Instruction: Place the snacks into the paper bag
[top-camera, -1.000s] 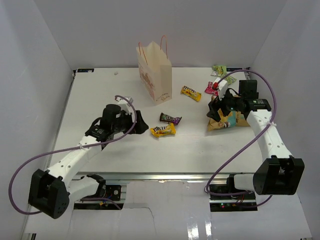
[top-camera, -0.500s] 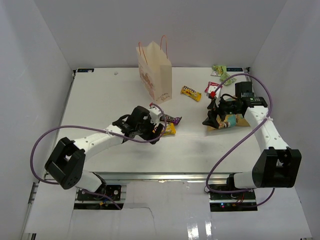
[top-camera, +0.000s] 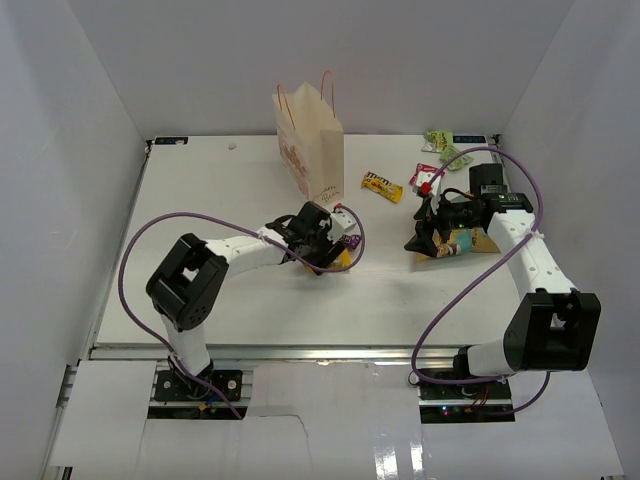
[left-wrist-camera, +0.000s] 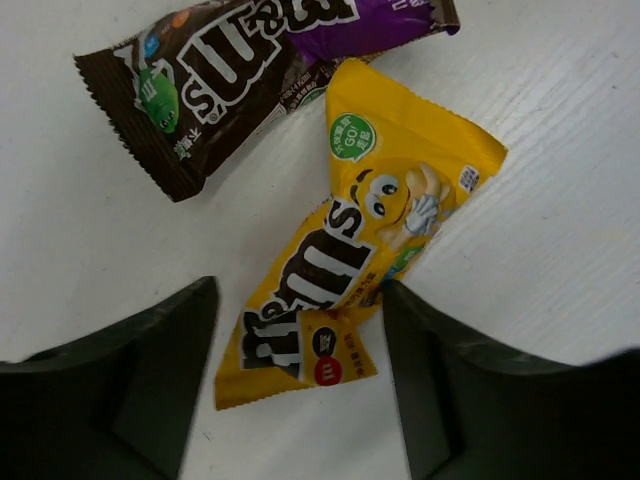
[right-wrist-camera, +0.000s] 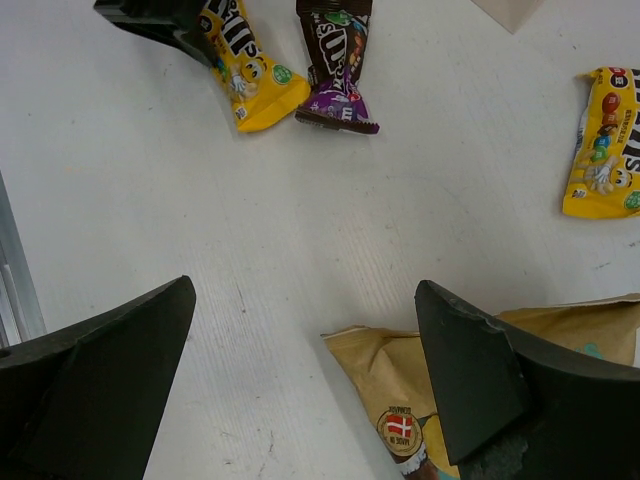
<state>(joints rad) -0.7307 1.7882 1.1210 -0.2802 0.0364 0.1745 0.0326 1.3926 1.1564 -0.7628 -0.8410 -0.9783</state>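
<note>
My left gripper (left-wrist-camera: 300, 350) is down over the yellow candy packet (left-wrist-camera: 350, 270), open, with the packet's lower end between its jaws. The right fingertip (left-wrist-camera: 400, 310) touches the wrapper's edge and the left one stands apart. A dark brown and purple packet (left-wrist-camera: 230, 70) lies just beyond. From above, the left gripper (top-camera: 330, 257) sits in front of the cream paper bag (top-camera: 318, 150). My right gripper (right-wrist-camera: 300, 340) is open above the near corner of the tan chip bag (right-wrist-camera: 385, 375); from above it (top-camera: 420, 236) hovers at the left end of that bag (top-camera: 462, 243).
A second yellow packet (top-camera: 382, 186) lies right of the paper bag. A pink packet (top-camera: 425, 177) and a light green one (top-camera: 438, 138) lie at the back right. White walls close in the table on three sides.
My left arm has swung right from mid-table to the yellow packet, and its jaws have narrowed around it. The right gripper turned slightly and has stayed over the chip bag.
</note>
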